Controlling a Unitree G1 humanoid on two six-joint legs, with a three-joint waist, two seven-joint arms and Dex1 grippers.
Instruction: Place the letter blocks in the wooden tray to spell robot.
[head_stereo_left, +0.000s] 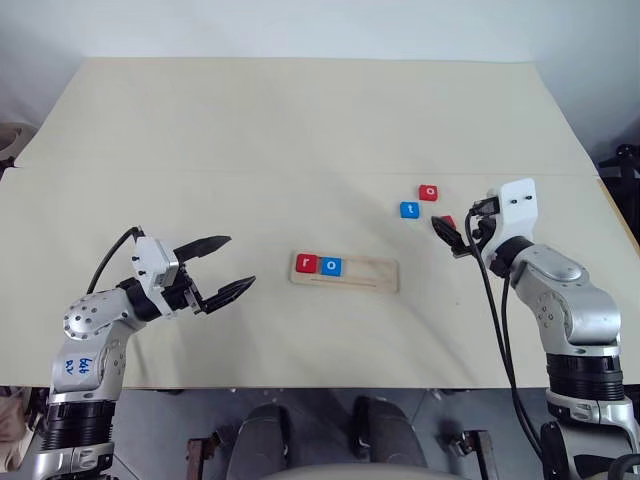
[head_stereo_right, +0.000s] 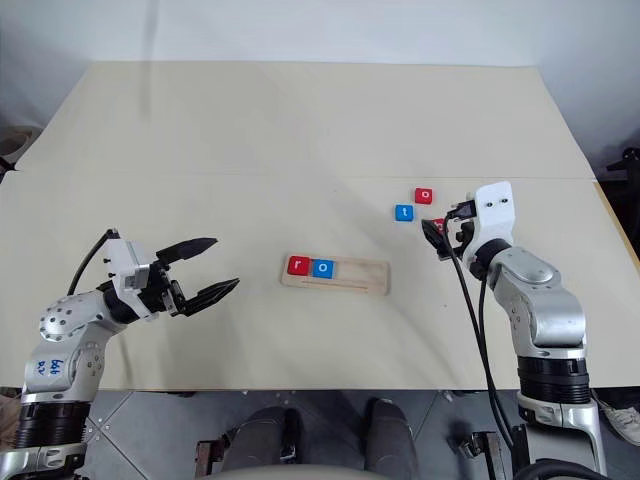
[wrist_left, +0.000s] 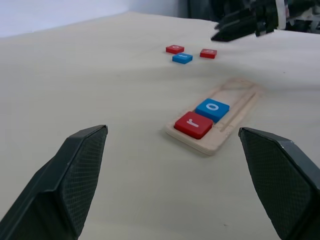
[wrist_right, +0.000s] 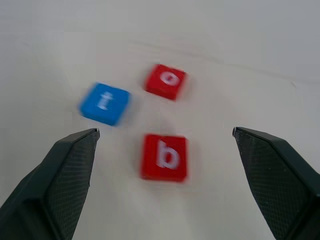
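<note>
1. The right gripper (wrist_right: 165, 185) has its two black fingers spread wide and holds nothing. It hovers just above the red b tile (wrist_right: 164, 157), which lies between the two fingers in the right wrist view.
2. The left gripper (head_stereo_left: 222, 268) is also spread wide and empty, held level above the table, well apart from the tray (head_stereo_left: 380, 277).
3. The b tile looks thin, stiff and light, with smooth faces and rounded corners. It will likely slip if pinched by the top, so I judge the best hold is across two opposite side edges, with the fingers brought low to the table.
4. Near it lie the blue t tile (wrist_right: 104, 103) and the red o tile (wrist_right: 165, 80); all three are apart from each other, so there is room for the fingers.
5. The tray, a pale wooden strip, lies flat in the middle of the table, with the red r tile (head_stereo_left: 306, 264) and the blue o tile (head_stereo_left: 331, 266) side by side at its left end. The next slot is free.
6. The table (head_stereo_left: 300, 130) is a matt cream board, flat and wide. A pale wall stands behind it.
</note>
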